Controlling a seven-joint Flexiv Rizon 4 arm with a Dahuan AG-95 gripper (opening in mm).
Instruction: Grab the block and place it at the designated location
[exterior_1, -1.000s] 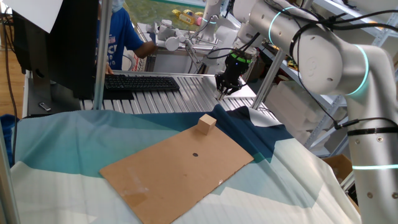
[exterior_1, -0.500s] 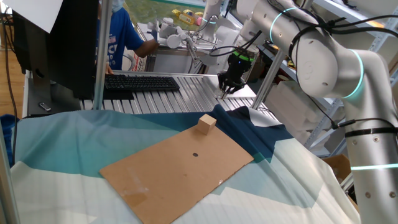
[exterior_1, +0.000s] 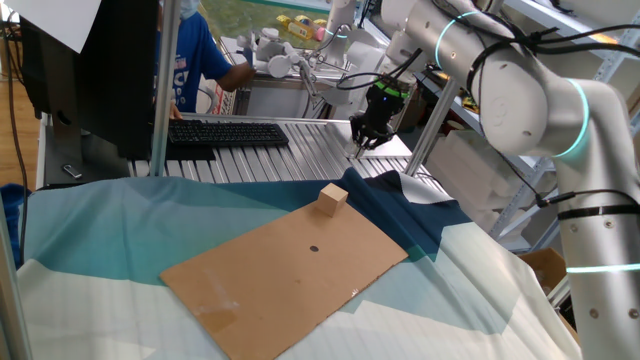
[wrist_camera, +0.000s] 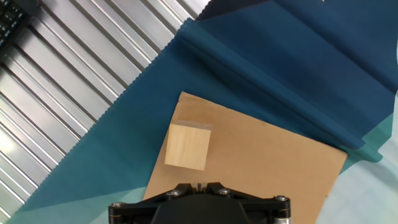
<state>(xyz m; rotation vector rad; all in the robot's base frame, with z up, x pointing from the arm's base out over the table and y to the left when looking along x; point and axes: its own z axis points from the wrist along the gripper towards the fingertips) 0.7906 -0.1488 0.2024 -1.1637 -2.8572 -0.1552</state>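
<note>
Arm arcs in from right, wrist pointing down; fingers (exterior_1: 362, 142) hang behind block (exterior_1: 333, 198), well apart; can't tell finger opening; block sits on cardboard (exterior_1: 290, 270) corner.

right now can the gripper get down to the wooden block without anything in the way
Probably yes. The block sits alone on the far corner of the cardboard, nothing on or against it. The gripper hangs above and behind it, with only open air between.
</note>
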